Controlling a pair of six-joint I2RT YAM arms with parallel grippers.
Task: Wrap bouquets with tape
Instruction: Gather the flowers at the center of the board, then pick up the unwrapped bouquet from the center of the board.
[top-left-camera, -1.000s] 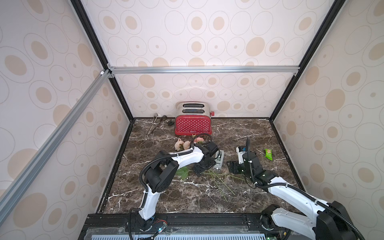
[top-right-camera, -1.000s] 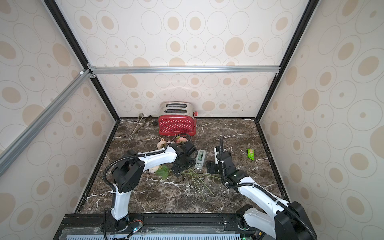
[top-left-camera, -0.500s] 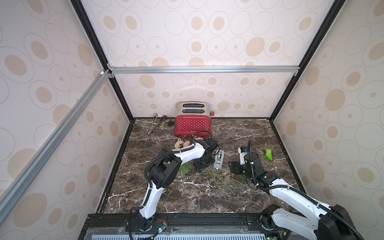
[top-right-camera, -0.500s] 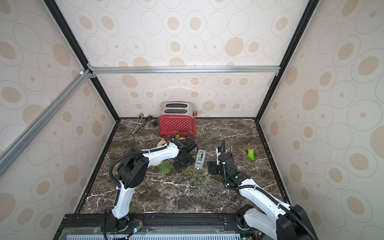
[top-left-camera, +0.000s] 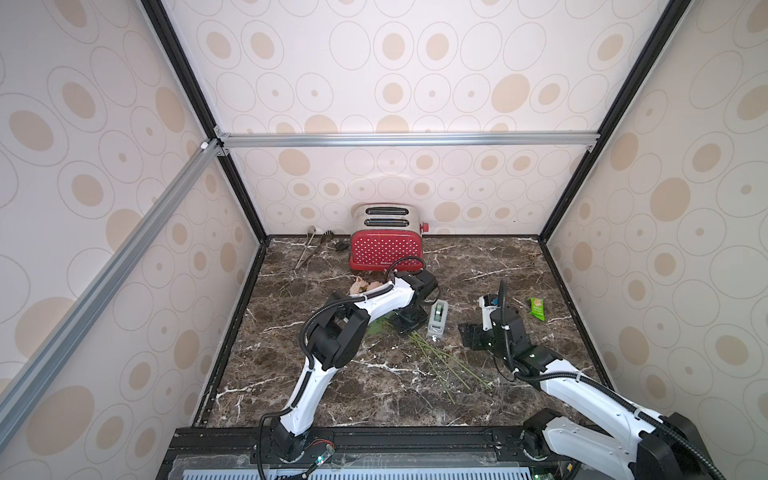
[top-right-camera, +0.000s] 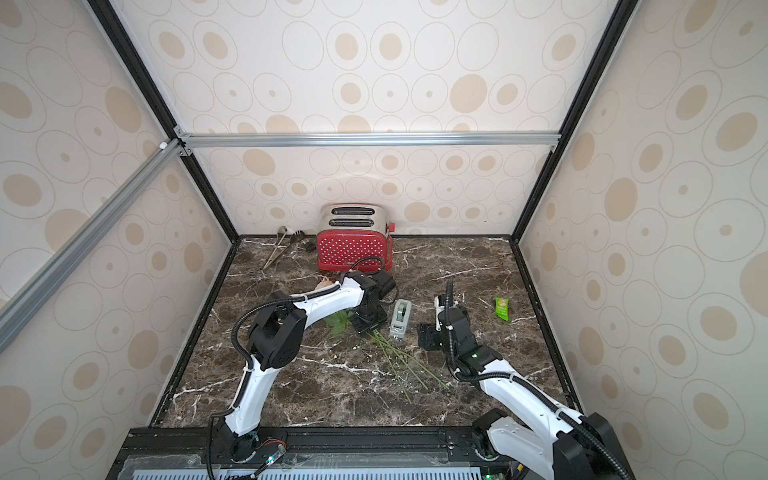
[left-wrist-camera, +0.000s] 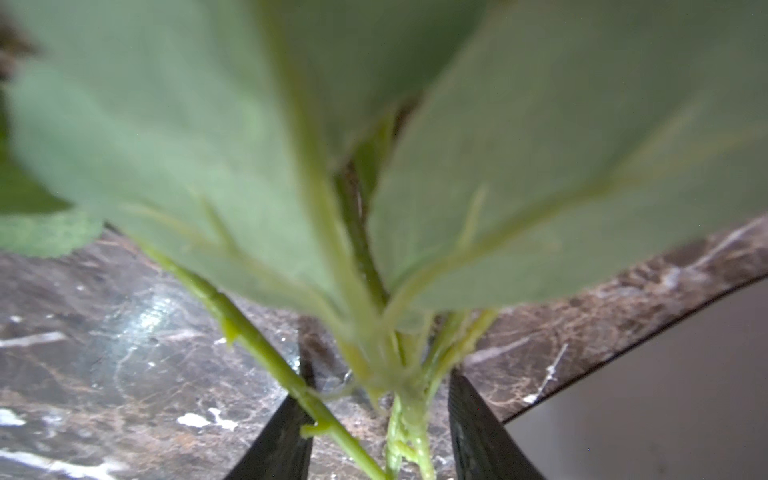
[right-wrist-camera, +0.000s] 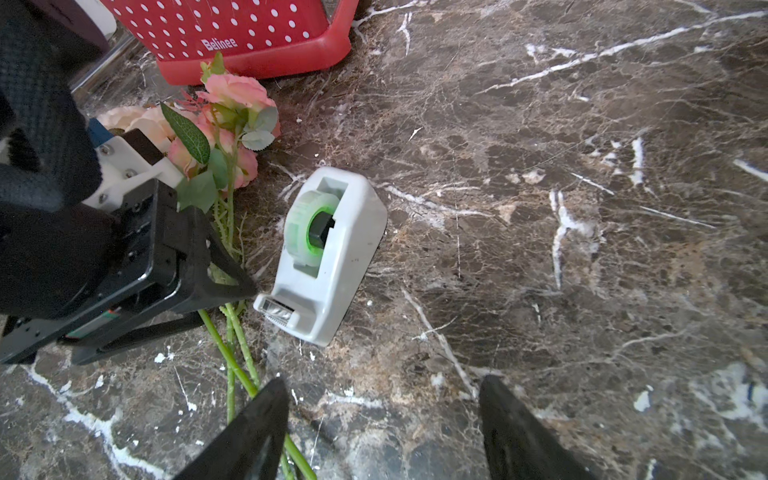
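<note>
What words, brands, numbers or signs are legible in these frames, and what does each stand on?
"Belinee": white lettering on the red polka-dot toaster, read in the right wrist view.
The same mark in both top views: too small to read.
Print on the green snack packet: too small to read.
No lettering shows on the tape dispenser.

Flat bouquet (right-wrist-camera: 226, 166) beside tape dispenser (right-wrist-camera: 336, 253)

Bouquet (left-wrist-camera: 540, 187) leaves just past left gripper (left-wrist-camera: 379, 386): blurred, fill approx. upper half of wrist view; finger bases cut off, grip on stems unclear. Both top views: arm hides most blooms behind gripper, wrist side.
</note>
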